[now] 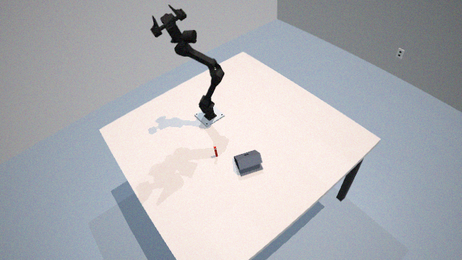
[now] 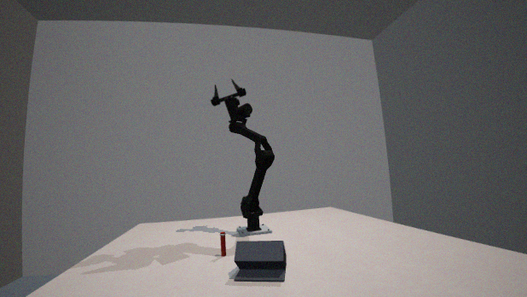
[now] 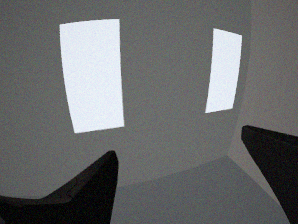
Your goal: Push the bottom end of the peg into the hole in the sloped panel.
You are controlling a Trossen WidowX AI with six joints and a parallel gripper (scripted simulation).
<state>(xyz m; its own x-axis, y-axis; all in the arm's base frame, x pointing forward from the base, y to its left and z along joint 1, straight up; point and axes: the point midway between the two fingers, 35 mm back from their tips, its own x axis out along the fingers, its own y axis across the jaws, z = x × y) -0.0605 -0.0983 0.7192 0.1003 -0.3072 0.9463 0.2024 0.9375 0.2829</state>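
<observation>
A red peg [image 1: 215, 152] [image 2: 222, 245] with a pale band near its top stands upright on the table [image 1: 299, 131] [image 2: 341, 247]. The dark grey sloped panel block [image 1: 248, 161] [image 2: 260, 252] sits beside it; a small dark hole [image 1: 246, 154] shows near its upper edge in the top view. The hole is hidden in the exterior view, and its shape is too small to tell. My gripper [image 1: 161, 10] [image 2: 223, 83] [image 3: 182, 145] is wide open and empty, high above the table, with its fingers pointing up and away from the peg. The wrist view shows neither peg nor panel.
The arm stands on a pale base plate [image 1: 218, 115] [image 2: 264, 230], behind the peg and panel as seen from the exterior view. The arm's shadow falls across the table around the peg. Two bright rectangles [image 3: 92, 75] [image 3: 224, 71] show in the wrist view.
</observation>
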